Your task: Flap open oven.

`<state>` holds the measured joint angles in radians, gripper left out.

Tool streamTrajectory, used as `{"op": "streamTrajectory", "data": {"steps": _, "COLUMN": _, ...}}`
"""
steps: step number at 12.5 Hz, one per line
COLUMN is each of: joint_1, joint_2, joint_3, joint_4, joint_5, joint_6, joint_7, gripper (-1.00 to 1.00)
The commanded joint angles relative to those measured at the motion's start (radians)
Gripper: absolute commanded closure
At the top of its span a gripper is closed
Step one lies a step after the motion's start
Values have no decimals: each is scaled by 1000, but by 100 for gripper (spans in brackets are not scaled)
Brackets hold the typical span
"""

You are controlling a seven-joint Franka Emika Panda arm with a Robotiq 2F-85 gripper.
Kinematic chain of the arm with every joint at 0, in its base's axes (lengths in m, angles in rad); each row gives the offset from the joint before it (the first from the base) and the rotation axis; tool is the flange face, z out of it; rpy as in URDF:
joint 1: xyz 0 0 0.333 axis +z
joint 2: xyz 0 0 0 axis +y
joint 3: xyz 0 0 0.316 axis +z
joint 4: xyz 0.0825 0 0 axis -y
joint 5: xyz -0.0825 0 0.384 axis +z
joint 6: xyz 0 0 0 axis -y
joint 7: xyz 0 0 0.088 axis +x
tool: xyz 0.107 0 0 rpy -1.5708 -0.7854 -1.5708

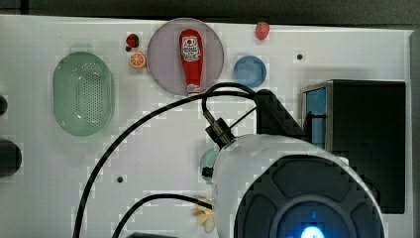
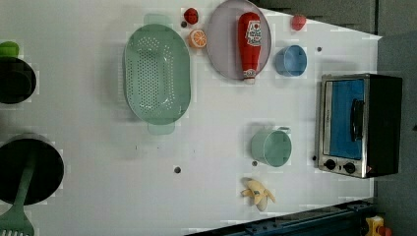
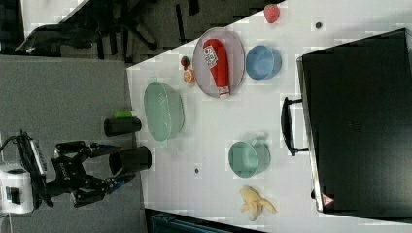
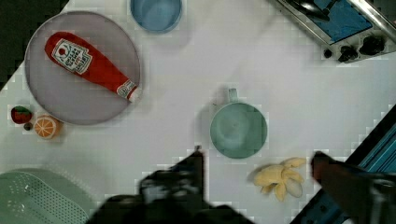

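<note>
**A:** Oven (image 2: 358, 125) is parked at the table's edge on the left view's right, about halfway along that edge. Door looks shut, glass showing blue, bar handle (image 2: 357, 119) across it, two black knobs (image 2: 340, 165) on the silver front.

**B:** And the arm?

**A:** Gripper (image 3: 112, 167) hangs well away from the oven, touching nothing. In the right view it shows on the right view's left, but it's high above the table, fingers (image 3: 111, 149) spread fairly wide with nothing between them.

**B:** What else is on the table (image 2: 88, 137)?

**A:** Green mug (image 2: 271, 147) sits near the oven's front, with a peeled banana (image 2: 258, 192) beside it toward the edge at the left view's bottom. Ketchup bottle (image 2: 249, 44) lies on a grey plate (image 2: 220, 49) near the far edge, blue bowl (image 2: 290, 60) just beside the plate. Orange slice (image 2: 197, 38) and a strawberry (image 2: 191, 15) on the plate's other side, then a big green colander (image 2: 156, 73).
</note>
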<state>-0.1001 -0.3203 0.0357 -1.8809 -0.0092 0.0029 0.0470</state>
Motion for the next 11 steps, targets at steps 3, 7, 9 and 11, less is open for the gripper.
{"op": "streamTrajectory", "data": {"steps": 3, "joint_1": -16, "joint_2": 42, "joint_3": -15, "joint_4": -27, "joint_5": 2, "joint_6": 1, "joint_7": -57, "gripper": 55}}
{"op": "streamTrajectory", "data": {"steps": 7, "joint_1": -20, "joint_2": 81, "joint_3": -87, "joint_4": -36, "joint_5": -3, "joint_6": 20, "joint_7": -214, "gripper": 65}}
{"op": "streamTrajectory", "data": {"steps": 9, "joint_1": -21, "joint_2": 107, "joint_3": -140, "joint_4": -57, "joint_5": -15, "joint_6": 54, "joint_7": -422, "gripper": 65}}
{"op": "streamTrajectory", "data": {"steps": 11, "joint_1": -23, "joint_2": 135, "joint_3": -188, "joint_4": -93, "joint_5": -33, "joint_6": 142, "joint_7": -643, "gripper": 65}}
